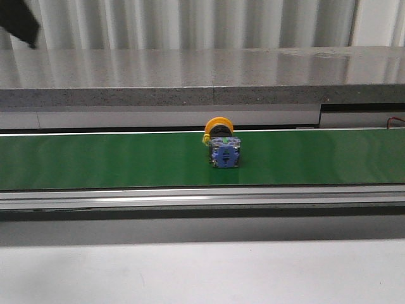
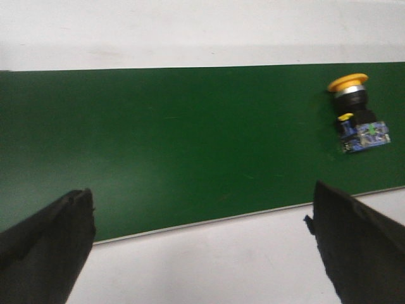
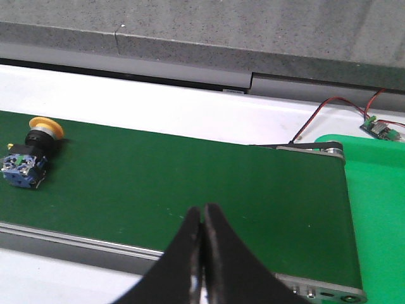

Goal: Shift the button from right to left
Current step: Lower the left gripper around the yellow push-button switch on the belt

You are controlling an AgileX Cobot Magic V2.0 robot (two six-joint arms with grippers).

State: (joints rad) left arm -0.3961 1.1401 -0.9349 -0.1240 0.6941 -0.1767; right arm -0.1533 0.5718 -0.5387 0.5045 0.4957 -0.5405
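The button (image 1: pixel 223 147) lies on its side on the green belt (image 1: pixel 95 158), near the middle, its yellow cap towards the back and its blue block towards the front. It also shows in the left wrist view (image 2: pixel 357 117) and the right wrist view (image 3: pixel 28 158). My left gripper (image 2: pixel 200 193) is open and empty, its jaws wide apart over the belt's edge, well to the side of the button. My right gripper (image 3: pixel 202 209) is shut and empty above the belt, apart from the button. A dark bit of the left arm (image 1: pixel 19 22) shows at the front view's top left.
A grey stone ledge (image 1: pixel 190 76) runs behind the belt. A metal rail (image 1: pixel 190 196) and white table (image 1: pixel 190 272) lie in front. The belt's end roller (image 3: pixel 329 149), a small circuit board with red-black wires (image 3: pixel 380 126) and a bright green surface (image 3: pixel 380 202) lie beyond.
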